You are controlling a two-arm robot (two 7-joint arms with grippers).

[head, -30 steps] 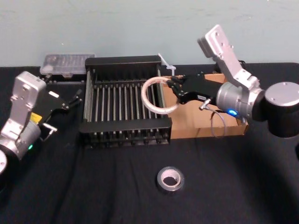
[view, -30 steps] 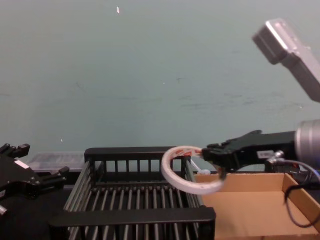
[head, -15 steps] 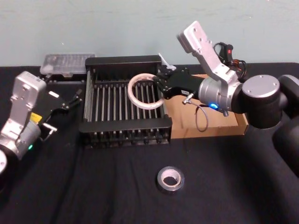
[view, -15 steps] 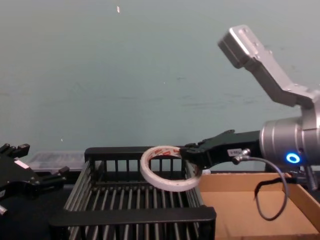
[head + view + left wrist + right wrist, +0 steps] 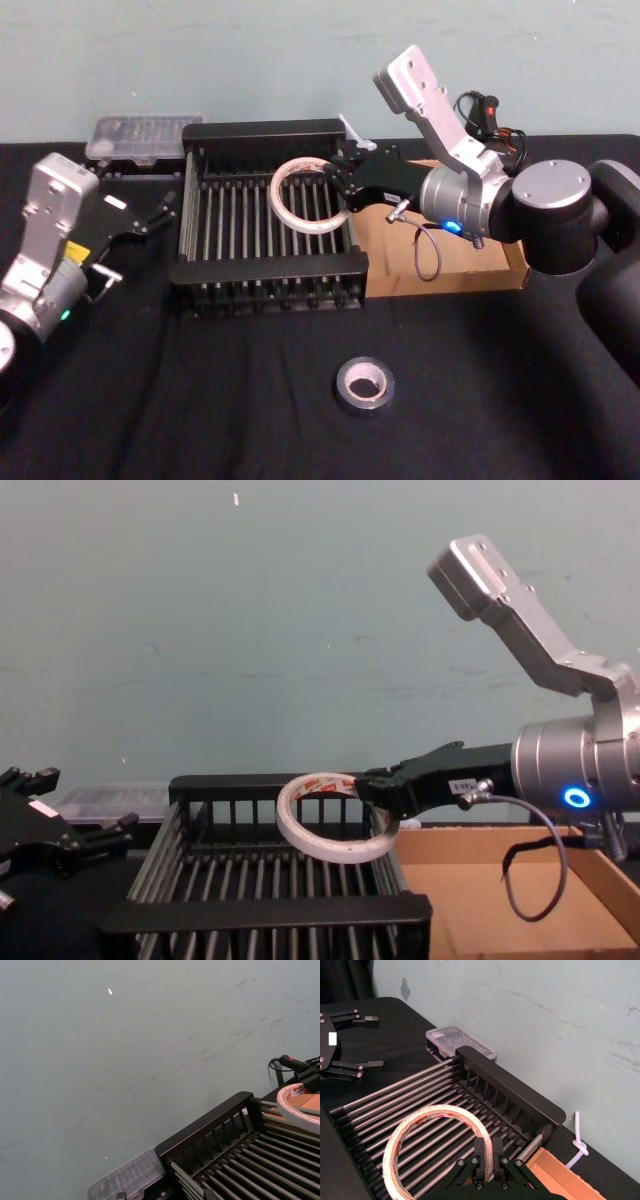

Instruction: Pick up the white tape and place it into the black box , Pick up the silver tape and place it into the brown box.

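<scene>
Over the right half of the black box (image 5: 262, 130), the right gripper (image 5: 340, 196) is clamped on one rim of the white tape (image 5: 277, 197). The roll extends from the gripper toward the box centre, tilted, with its hole facing roughly upward, clear of the barred floor. The drop zone lies directly below, so the coming move is judged to be a release from this height. Nothing rests on the bars, and the visible part of the brown box (image 5: 450, 282) is bare. The silver tape (image 5: 364, 405) lies flat on the counter (image 5: 200, 400), in front of both boxes. The left gripper (image 5: 160, 212), fingers apart, is parked left of the black box.
</scene>
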